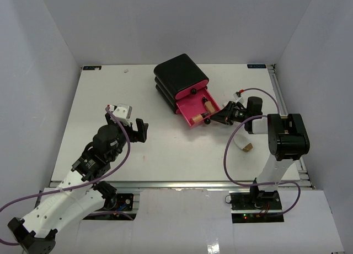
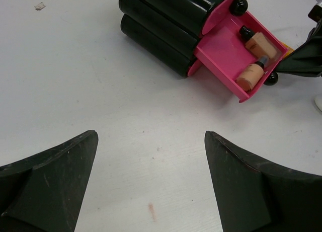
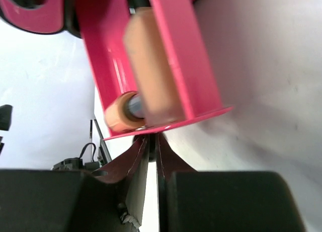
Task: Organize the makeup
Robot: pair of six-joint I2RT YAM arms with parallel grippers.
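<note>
The black box (image 1: pixel 179 75) has its middle pink drawer (image 1: pixel 190 106) pulled open. Two tan bottles of makeup with dark caps (image 1: pixel 209 106) (image 1: pixel 197 119) lie inside it, also seen in the left wrist view (image 2: pixel 261 43) (image 2: pixel 250 77). My right gripper (image 1: pixel 222 115) is at the drawer front. Its fingers sit nearly together on the small black knob (image 3: pixel 151 147) under the pink drawer (image 3: pixel 186 56). A white tube with a tan end (image 1: pixel 245 147) lies on the table by the right arm. My left gripper (image 2: pixel 151 141) hangs wide open over bare table, holding nothing.
The box stands at the back centre of the white table (image 1: pixel 110 100), with walls on three sides. A purple cable (image 1: pixel 231 149) loops across the table beside the right arm. A small faint red mark (image 2: pixel 151 211) is on the table under the left gripper.
</note>
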